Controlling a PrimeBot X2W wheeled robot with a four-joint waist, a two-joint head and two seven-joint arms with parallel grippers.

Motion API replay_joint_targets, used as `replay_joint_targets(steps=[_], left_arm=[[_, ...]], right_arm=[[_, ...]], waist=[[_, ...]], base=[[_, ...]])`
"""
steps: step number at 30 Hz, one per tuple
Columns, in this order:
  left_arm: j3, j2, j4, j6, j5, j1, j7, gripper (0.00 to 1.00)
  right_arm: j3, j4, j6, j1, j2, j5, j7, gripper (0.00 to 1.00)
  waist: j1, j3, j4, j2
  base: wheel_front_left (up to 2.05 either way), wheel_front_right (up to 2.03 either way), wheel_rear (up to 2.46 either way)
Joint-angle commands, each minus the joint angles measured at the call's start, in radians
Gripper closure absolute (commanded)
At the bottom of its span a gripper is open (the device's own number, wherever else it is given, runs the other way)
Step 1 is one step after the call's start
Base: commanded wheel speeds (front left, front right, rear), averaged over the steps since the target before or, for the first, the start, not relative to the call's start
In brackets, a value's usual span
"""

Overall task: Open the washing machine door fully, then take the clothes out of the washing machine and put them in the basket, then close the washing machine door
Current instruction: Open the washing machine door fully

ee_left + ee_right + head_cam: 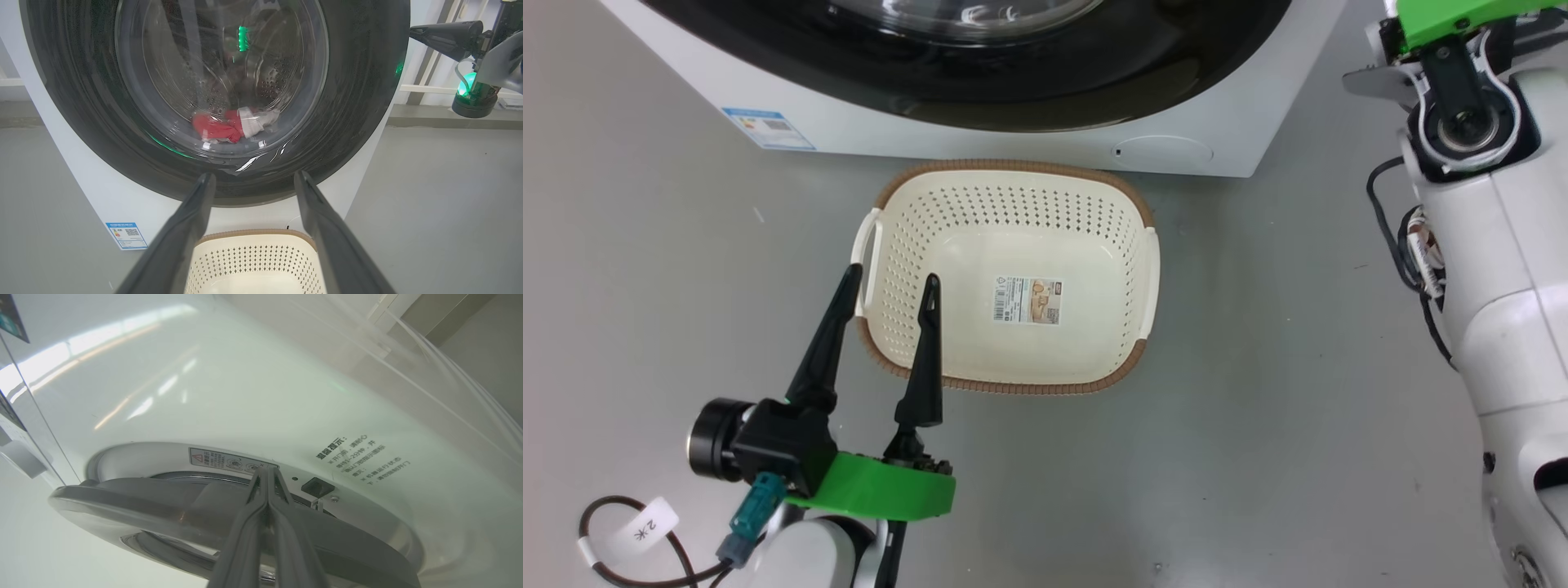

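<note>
- Head view: the small cream-white perforated plastic basket with a brown woven-look rim (1013, 166) stands empty on the grey floor (1258, 425), just in front of the white boxy washing machine (890, 135). A paper label (1027, 300) lies on the basket's floor. The left claw (892, 278) hangs over the basket's left edge, its two dark fingers spread and holding nothing. The large round door with a glossy black rim (1094, 90) shows at the top
- Left wrist view: the left claw (254, 175) is spread wide and points at the lower rim of the door (359, 102). Behind the glass, the bright red and white fabric clothes (235, 124) lie low in the steel drum. The basket (253, 253) sits below, between the fingers
- Right wrist view: the right claw (267, 470) has its fingers pressed together and pinches nothing. Its tips lie at the edge of the door (163, 498), beside a black square latch slot (312, 486) on the machine's front (245, 396); I cannot tell whether they touch
</note>
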State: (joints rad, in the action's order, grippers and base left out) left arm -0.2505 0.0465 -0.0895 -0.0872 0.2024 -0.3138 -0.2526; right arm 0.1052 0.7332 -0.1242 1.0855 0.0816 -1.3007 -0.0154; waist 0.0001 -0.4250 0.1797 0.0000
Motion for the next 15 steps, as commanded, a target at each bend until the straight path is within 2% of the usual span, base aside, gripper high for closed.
replay_joint_targets(steps=[1,15], left_arm=[[0.026,0.01,0.03,0.004,-0.005,-0.019,-0.009,0.0],[0.012,0.006,0.032,0.01,0.005,-0.033,-0.009,0.0]], right_arm=[[0.003,-0.011,-0.007,0.035,-0.017,-0.019,-0.027,1.0],[0.008,0.149,-0.007,0.184,0.012,-0.067,-0.216,1.0]], waist=[[-0.0001,-0.011,0.011,0.0],[-0.0001,-0.045,0.054,0.0]], base=[[0.0,0.0,0.0],[0.0,0.0,0.0]])
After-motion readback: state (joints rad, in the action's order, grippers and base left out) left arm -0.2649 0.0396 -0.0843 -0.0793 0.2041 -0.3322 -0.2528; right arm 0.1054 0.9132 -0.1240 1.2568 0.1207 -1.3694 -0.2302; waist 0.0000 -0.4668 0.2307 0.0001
